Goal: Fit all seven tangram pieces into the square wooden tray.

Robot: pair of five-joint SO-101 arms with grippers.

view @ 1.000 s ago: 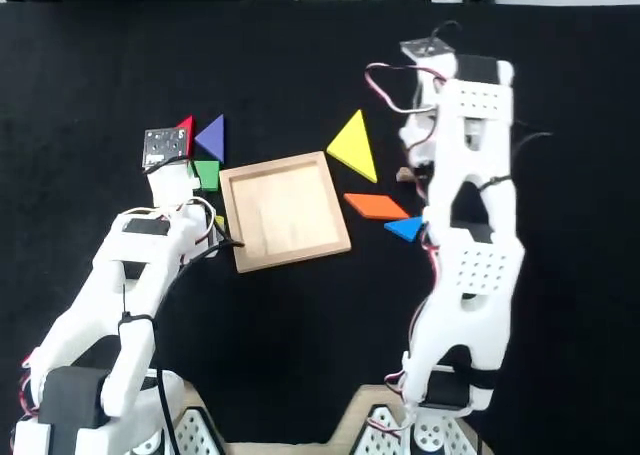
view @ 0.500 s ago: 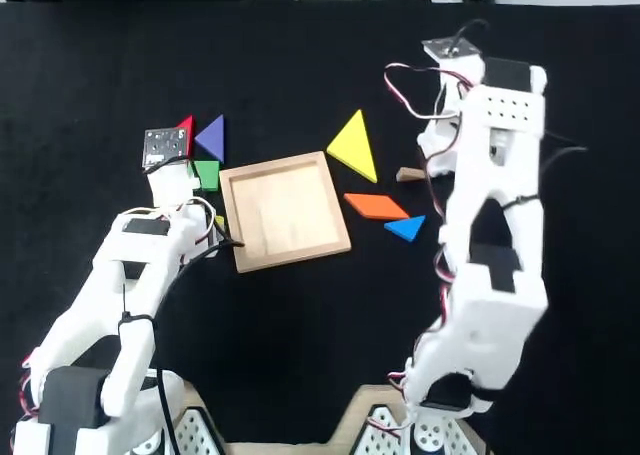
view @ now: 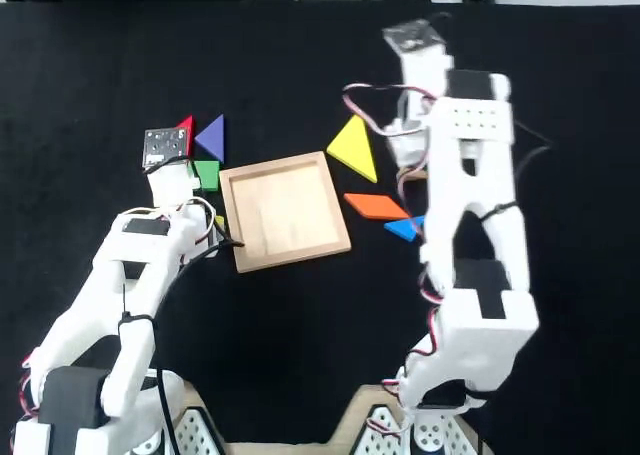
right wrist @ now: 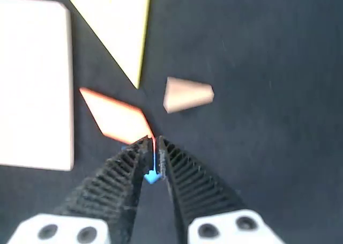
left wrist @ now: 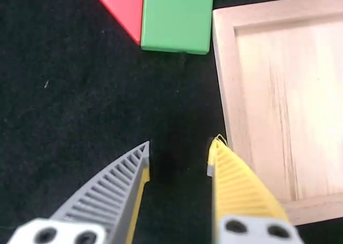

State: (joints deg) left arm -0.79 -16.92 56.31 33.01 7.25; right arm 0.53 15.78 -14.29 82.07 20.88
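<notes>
At the left, the red triangle (view: 185, 130), purple triangle (view: 212, 135) and green square (view: 207, 173) lie just beside the wooden tray (view: 285, 210). The left end effector (left wrist: 182, 147) hangs there with its fingers spread over the desk (view: 300, 75), by the tray's rim. To the right lie the yellow triangle (view: 354, 145), orange parallelogram (view: 374, 206) and blue triangle (view: 403, 228). The right end effector (right wrist: 154, 143) is over the blue one, its fingers pressed nearly together.

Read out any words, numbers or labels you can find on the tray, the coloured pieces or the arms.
None can be read.
The wooden tray, the yellow triangle and the green square are blank.
Marks on the small board at the left arm's wrist are too small to read.
</notes>
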